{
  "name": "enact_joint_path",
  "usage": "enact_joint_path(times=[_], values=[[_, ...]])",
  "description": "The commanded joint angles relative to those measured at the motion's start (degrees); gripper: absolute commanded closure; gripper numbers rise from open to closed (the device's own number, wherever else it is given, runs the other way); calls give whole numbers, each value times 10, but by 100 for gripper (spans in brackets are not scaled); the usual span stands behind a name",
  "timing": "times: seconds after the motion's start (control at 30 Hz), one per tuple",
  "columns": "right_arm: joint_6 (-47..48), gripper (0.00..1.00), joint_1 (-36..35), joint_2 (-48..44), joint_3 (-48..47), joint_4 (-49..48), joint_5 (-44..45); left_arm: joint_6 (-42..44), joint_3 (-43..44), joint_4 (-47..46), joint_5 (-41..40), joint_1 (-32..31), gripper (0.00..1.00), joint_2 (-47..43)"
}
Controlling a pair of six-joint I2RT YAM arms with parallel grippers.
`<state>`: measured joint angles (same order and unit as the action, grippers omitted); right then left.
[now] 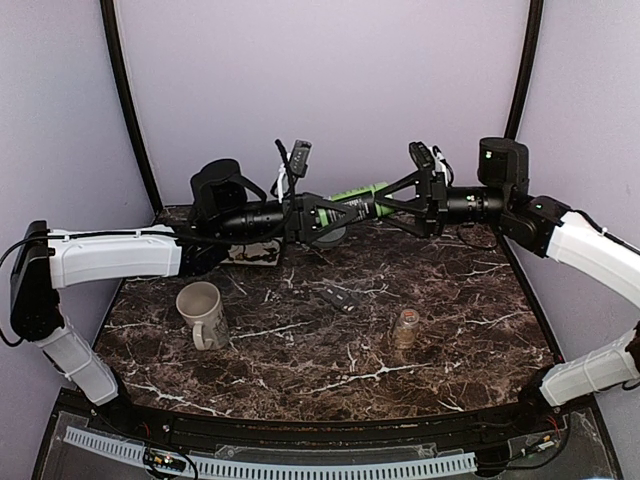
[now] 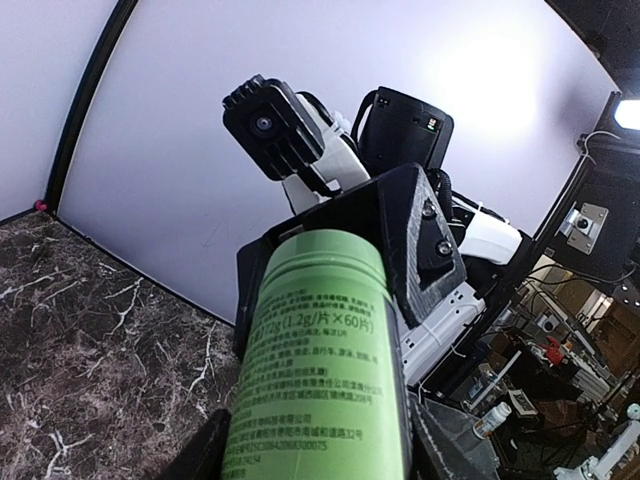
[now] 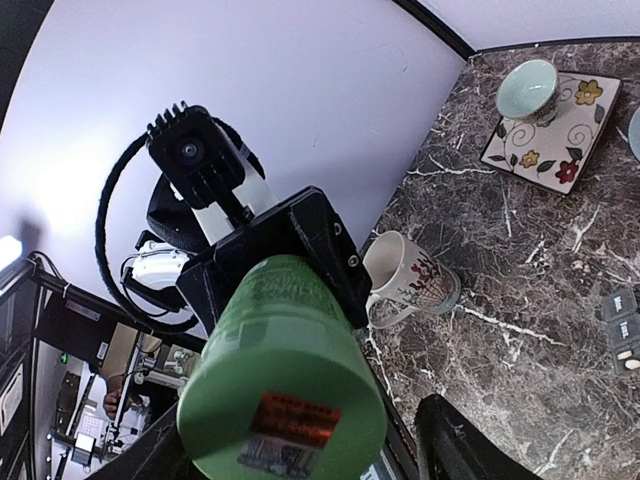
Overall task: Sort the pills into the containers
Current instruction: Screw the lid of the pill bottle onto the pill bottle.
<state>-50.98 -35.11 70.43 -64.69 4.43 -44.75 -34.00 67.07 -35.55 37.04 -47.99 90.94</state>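
A green pill bottle (image 1: 358, 195) hangs level in the air at the back middle, between my two grippers. My left gripper (image 1: 322, 214) is shut on its printed body (image 2: 320, 390), with both fingers against its sides. My right gripper (image 1: 412, 203) sits around the other end, which carries a red sticker (image 3: 285, 420). Its jaws stand open: marble shows between the bottle and the right-hand finger (image 3: 470, 445). A small amber pill bottle (image 1: 406, 326) stands on the table. A dark pill strip (image 1: 340, 298) lies near the middle and also shows in the right wrist view (image 3: 624, 330).
A patterned mug (image 1: 203, 313) stands at the left and also shows in the right wrist view (image 3: 412, 280). A floral square plate (image 3: 545, 135) with a pale cup (image 3: 527, 88) sits at the back left. A grey bowl (image 1: 328, 236) lies under the left gripper.
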Motion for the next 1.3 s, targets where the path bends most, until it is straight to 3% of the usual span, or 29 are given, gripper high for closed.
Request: enact_joint_path(times=[0.0,0.33,0.67,0.93,1.27], values=[[58,27,-3,-19,-29,43,4,-28,9,-66,6,12,100,-3],[204,26,-2,-39,-63,163,26,-73,31,-57,49,28,100,19],[363,26,-23,-69,-74,257,119,-199,66,-100,182,44,100,50],[393,26,-56,-110,-64,262,183,-329,63,-208,266,45,100,78],[394,26,-100,-97,-87,276,208,-348,73,-195,308,40,100,78]])
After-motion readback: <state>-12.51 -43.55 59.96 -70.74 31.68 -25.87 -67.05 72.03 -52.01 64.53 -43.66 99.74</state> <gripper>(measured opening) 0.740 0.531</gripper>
